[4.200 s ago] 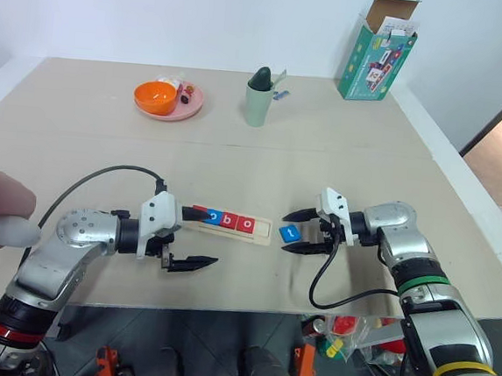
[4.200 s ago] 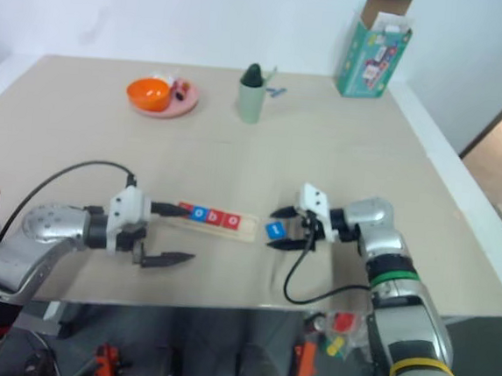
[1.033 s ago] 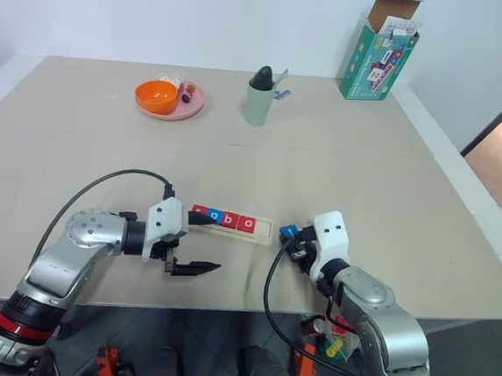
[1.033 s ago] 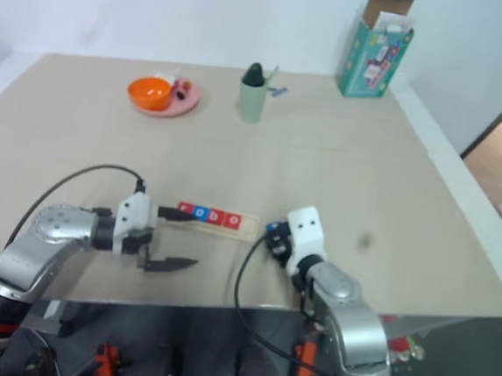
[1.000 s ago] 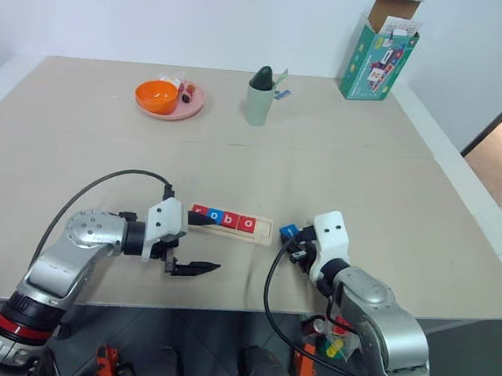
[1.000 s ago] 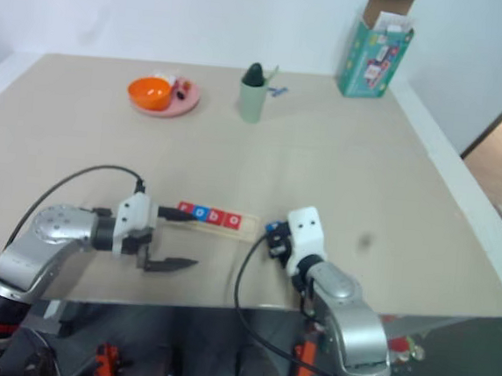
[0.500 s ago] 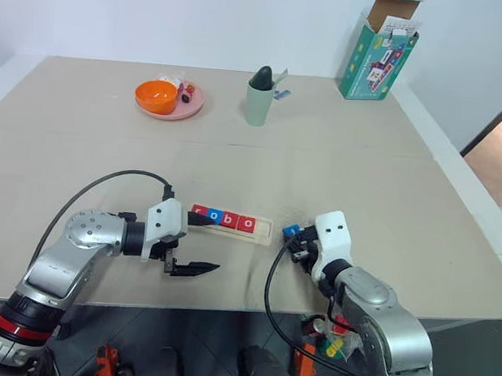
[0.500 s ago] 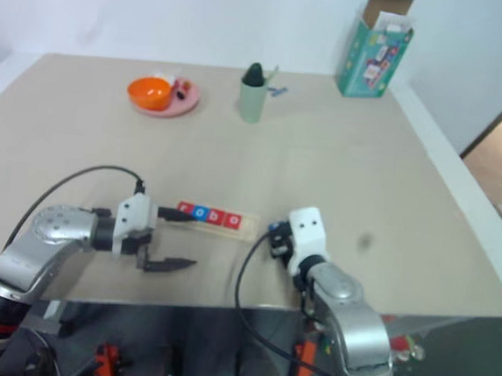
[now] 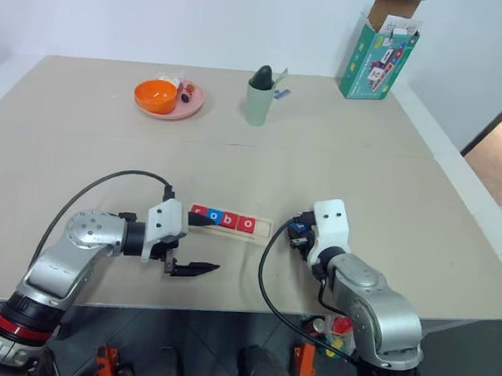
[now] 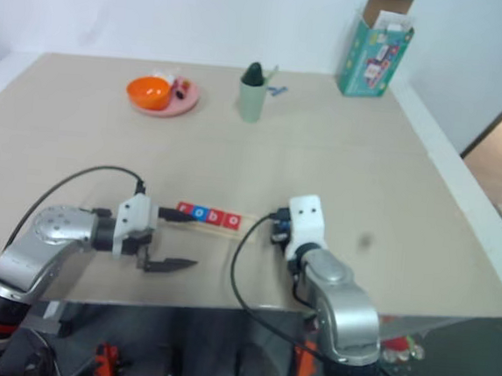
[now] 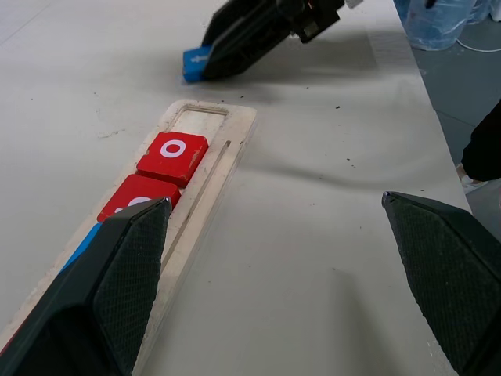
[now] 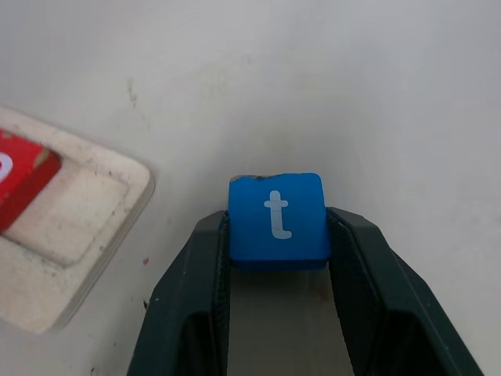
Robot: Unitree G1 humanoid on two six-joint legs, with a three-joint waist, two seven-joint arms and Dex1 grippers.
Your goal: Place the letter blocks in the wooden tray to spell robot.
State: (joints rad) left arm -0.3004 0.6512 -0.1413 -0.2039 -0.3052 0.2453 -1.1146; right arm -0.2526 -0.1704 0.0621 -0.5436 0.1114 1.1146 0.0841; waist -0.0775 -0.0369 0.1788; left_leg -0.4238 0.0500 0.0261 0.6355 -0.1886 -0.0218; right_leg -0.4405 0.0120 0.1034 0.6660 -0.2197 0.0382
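Note:
The wooden tray [image 9: 264, 234] lies on the table in front of me. It holds a red r, a blue o, a red b [image 9: 230, 220] and a red o [image 11: 174, 153]. The slot at its right end [image 11: 200, 117] is empty. My right gripper [image 12: 277, 235] is shut on the blue t block [image 12: 277, 219]. It holds the block just right of that empty end, close above the table. My left gripper [image 9: 200, 245] is open at the tray's left end, one finger over the tray and the other in front of it.
At the back of the table stand a pink plate with an orange bowl [image 9: 158, 98], a green cup [image 9: 259, 98] and a teal carton [image 9: 379, 48]. The table's front edge runs close in front of both grippers.
My right wrist has turned a lot, with the blue t block still in its fingers beside the tray's right end. The left arm has kept still.

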